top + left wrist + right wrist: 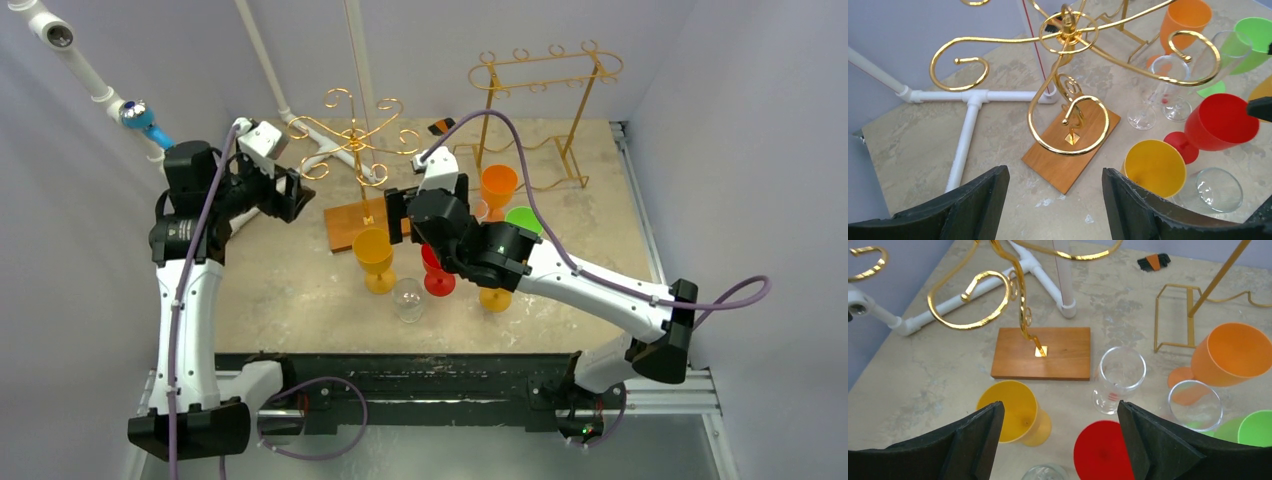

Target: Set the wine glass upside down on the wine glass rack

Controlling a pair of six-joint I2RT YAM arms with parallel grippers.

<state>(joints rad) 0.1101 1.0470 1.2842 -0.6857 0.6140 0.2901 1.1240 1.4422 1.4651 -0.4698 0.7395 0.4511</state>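
Glasses stand in a bunch on the worktop (923, 380), all the right way up. None hangs on the rack (1066, 34) yet. The yellow glass (1013, 407) and the red glass (1103, 450) are at the front. Two clear glasses (1122, 370) stand behind them, with the orange glass (1235, 352) and the green glass (1255, 427) off to the side. I cannot tell which one is meant to go up first.

The right pincer (1060, 415) hangs over the bunch. It is spread wide and holds nothing. The left pincer (1054, 175) is spread too, with nothing in it, close to the gold curls of the rack.

The glasses stand very near each other. A finger going down for one could bump the next one, and it might tip and roll. The cups are smooth and round, so one could slip when it is turned over. The foot of the glass has to slide into a curl. A knock there could make the rack wobble on its wood base (1063, 352). The left pincer could also catch on a curl.

Every cup I can see into is empty.
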